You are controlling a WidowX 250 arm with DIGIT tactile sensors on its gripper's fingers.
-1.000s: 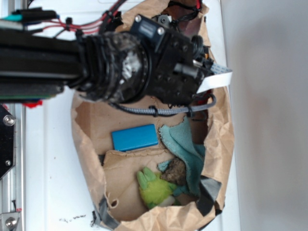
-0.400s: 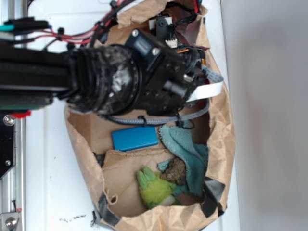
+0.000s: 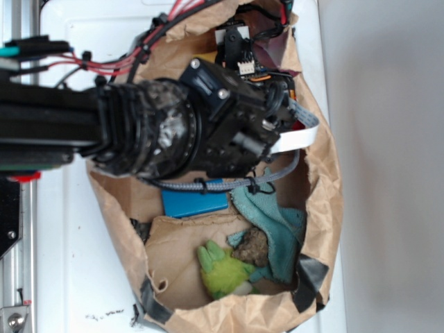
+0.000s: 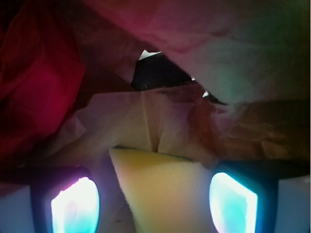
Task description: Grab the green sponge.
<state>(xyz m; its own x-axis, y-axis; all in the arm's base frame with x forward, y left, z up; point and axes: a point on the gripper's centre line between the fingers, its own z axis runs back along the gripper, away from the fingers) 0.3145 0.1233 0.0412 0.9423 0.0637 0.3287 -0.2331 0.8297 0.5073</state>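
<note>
The gripper has its fingers spread apart on either side of the green sponge, whose yellow foam lies between them, apparently not yet pinched. Crumpled brown bag paper rises behind; the blue block lies nearby.

In the exterior view the arm reaches in from the left over the bag's upper half, block just below it, cloth to the block's right, fuzzy thing lower center inside the bag.
</note>
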